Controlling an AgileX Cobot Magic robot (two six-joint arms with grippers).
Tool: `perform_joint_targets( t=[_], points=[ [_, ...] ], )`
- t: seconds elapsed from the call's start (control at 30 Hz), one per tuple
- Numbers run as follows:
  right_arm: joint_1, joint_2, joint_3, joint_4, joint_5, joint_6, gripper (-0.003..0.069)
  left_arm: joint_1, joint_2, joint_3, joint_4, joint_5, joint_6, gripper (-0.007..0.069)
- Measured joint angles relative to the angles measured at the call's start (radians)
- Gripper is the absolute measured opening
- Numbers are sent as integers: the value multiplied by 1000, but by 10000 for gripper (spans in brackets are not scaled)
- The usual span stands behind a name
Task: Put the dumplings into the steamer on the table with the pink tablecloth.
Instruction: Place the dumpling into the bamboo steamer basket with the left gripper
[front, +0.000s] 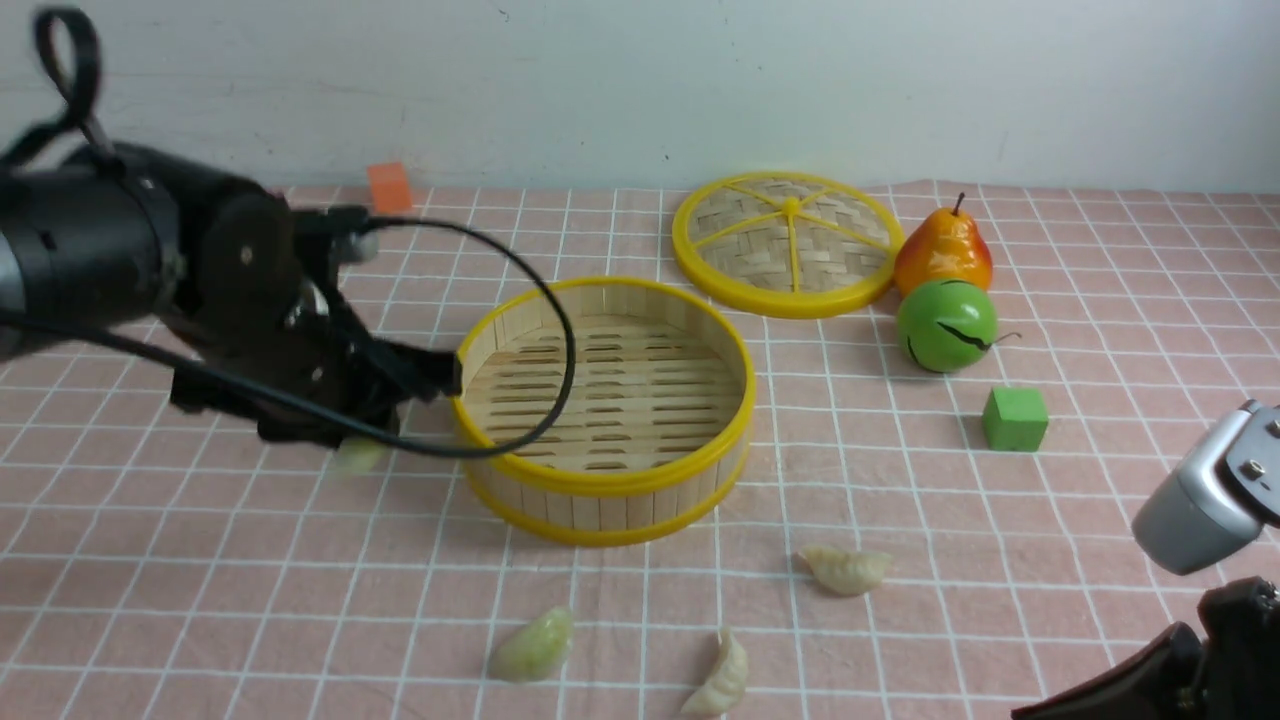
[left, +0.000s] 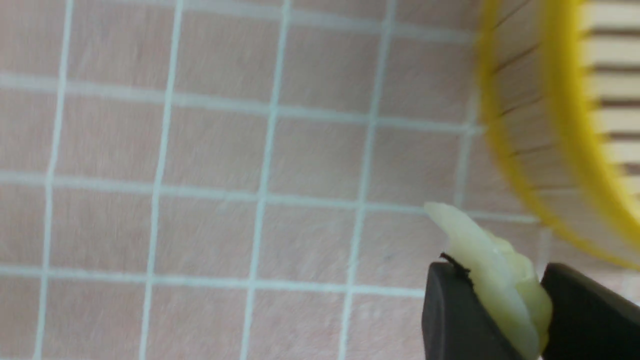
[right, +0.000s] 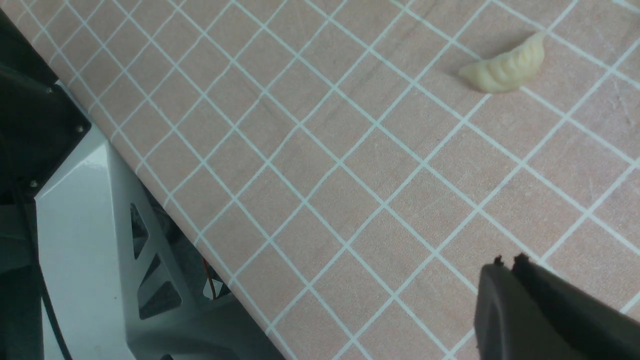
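Nearest the robot, at the near right of the table (front: 1100, 520), the right claw (right: 510, 261) is seen with its jaws pressed together and nothing held. Three dumplings are noted lying loose on the pink tablecloth (front: 180, 590) in front of the steamer: the near cream dumpling (front: 718, 690), the loose green dumpling (front: 533, 645) to its left, and the right cream dumpling (front: 847, 568) a little farther back. Farther in, at the left, the left claw (left: 497, 272) is clamped on the held green dumpling (left: 482, 245), both jaws seated against its sides. This dumpling is placed just beside the left outer wall of the steamer (front: 610, 488), lifted clear of the cloth. The slatted floor of the steamer is bare, so no dumpling is counted as delivered. Judged progress: first of four picks in hand, with its carry over the rim and release outstanding, then three further picks. Beyond the steamer to the right, a green cube (front: 1015, 418), a green round fruit (front: 946, 325), a pear (front: 943, 252) and the woven lid (front: 787, 243) are recorded as untouched.
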Motion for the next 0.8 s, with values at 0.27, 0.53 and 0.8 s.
perform_joint_targets(
  t=[0.27, 0.53, 0.8],
  points=[
    [0, -2, -1, 0, 46, -1, 34, -142, 160, -405, -65, 183, 168, 204],
    [1, -64, -8, -11, 186, -1, 42, -200, 455, -703, -74, 252, 166, 204],
    [1, -176, -8, -102, 201, -1, 48, -202, 665, -843, -65, 235, 52, 204]
  ],
)
